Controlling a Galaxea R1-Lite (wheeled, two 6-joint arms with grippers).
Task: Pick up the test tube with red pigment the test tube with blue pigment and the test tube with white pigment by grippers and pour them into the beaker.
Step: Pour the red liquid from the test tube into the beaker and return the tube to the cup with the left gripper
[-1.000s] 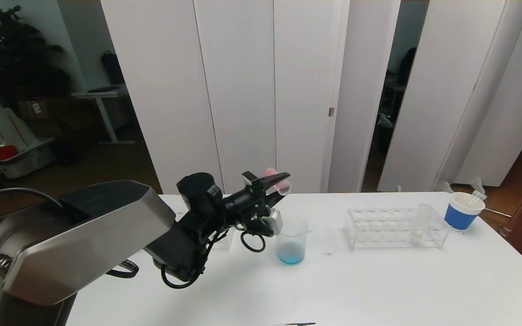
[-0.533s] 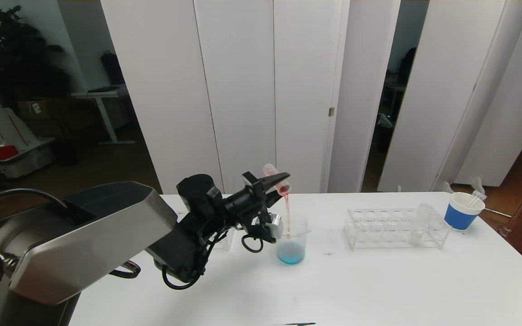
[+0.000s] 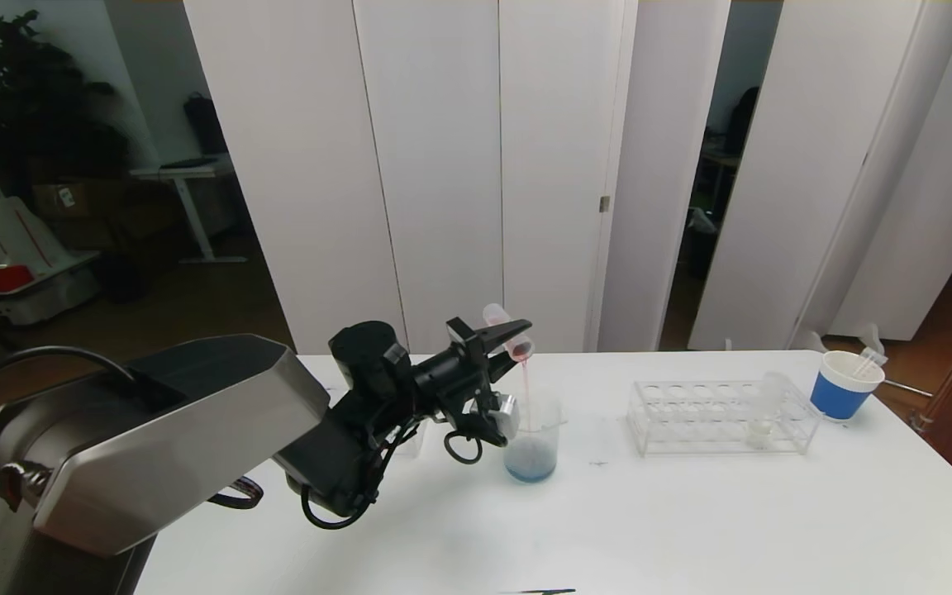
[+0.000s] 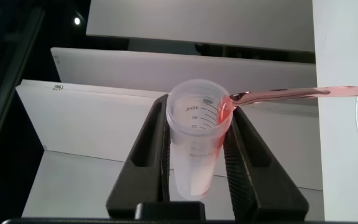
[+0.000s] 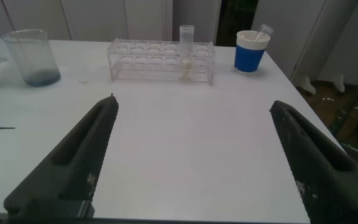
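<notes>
Red-pigment tube (image 3: 509,332) lies tilted, its long axis slanting with mouth down toward the beaker (image 3: 532,440) on the counter (image 3: 691,512), pink liquid streaming in. Left hand (image 3: 502,335) clamps it above the beaker. Right hand (image 5: 194,155) gapes wide, holding nothing.

Even indoor light, soft shadows, sharp

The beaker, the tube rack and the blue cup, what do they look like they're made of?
The beaker: clear and glossy, glass or hard plastic; the look leaves it open. The tube rack: clear, flat-sided with sharp edges, probably acrylic. The blue cup: matte blue wall with a white rim, likely paper.
</notes>
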